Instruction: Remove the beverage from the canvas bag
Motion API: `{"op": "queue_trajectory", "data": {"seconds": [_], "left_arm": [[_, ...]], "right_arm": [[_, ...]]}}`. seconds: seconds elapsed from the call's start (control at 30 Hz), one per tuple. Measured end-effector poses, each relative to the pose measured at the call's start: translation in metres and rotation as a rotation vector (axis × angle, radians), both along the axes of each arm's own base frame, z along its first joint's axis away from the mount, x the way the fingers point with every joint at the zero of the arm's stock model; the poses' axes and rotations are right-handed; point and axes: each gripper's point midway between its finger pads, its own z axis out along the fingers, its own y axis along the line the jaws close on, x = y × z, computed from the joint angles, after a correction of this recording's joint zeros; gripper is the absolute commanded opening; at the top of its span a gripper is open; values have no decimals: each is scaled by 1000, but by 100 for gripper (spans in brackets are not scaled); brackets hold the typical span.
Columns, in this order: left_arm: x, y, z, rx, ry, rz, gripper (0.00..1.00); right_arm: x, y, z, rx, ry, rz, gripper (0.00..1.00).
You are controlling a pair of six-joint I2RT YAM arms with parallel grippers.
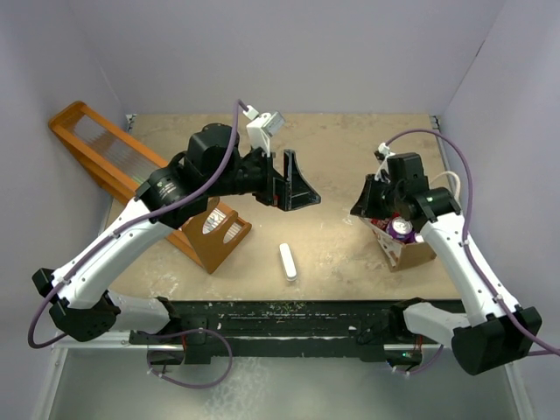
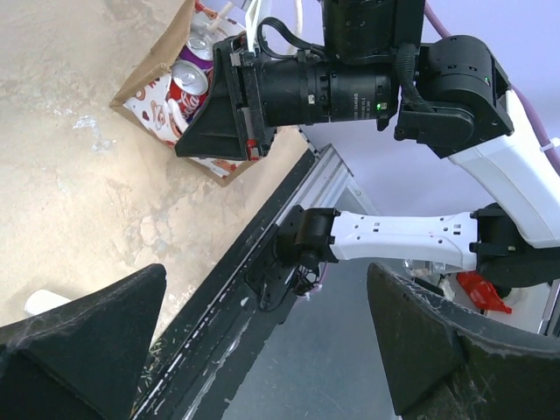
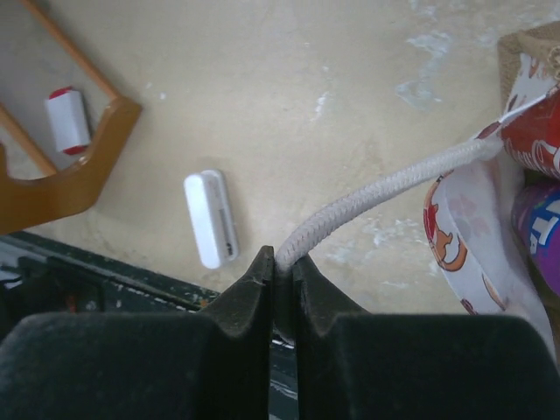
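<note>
The canvas bag (image 1: 409, 252) stands at the right of the table, brown with white side panels printed in red. A purple can (image 1: 402, 229) stands inside it. In the left wrist view the bag (image 2: 144, 92) holds a red can (image 2: 186, 85) and the purple can (image 2: 203, 48). My right gripper (image 1: 366, 203) is at the bag's left edge. It is shut on the bag's white rope handle (image 3: 385, 188), pulled taut away from the bag (image 3: 529, 131). My left gripper (image 1: 296, 185) is open and empty above the table's middle, facing the bag.
A long orange wooden rack (image 1: 131, 179) lies along the left side; its end (image 3: 61, 188) shows in the right wrist view. A small white bar (image 1: 288, 261) lies near the front edge, also seen in the right wrist view (image 3: 210, 219). The black front rail (image 1: 289, 315) borders the table.
</note>
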Motion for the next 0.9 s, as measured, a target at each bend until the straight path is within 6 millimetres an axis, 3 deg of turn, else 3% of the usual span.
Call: {"op": "queue_trajectory", "data": {"seconds": [0.43, 0.77, 0.83, 0.9], "left_arm": [[4, 11, -11, 60, 2, 49, 99], [1, 25, -6, 65, -14, 89, 99], [0, 28, -4, 60, -12, 97, 99], [-1, 30, -2, 56, -12, 101, 99]], "right_arm": [[-2, 72, 17, 244, 36, 120, 9], [-8, 155, 23, 404, 71, 218, 11], [-6, 167, 24, 425, 75, 231, 15], [-4, 175, 26, 441, 77, 241, 26]]}}
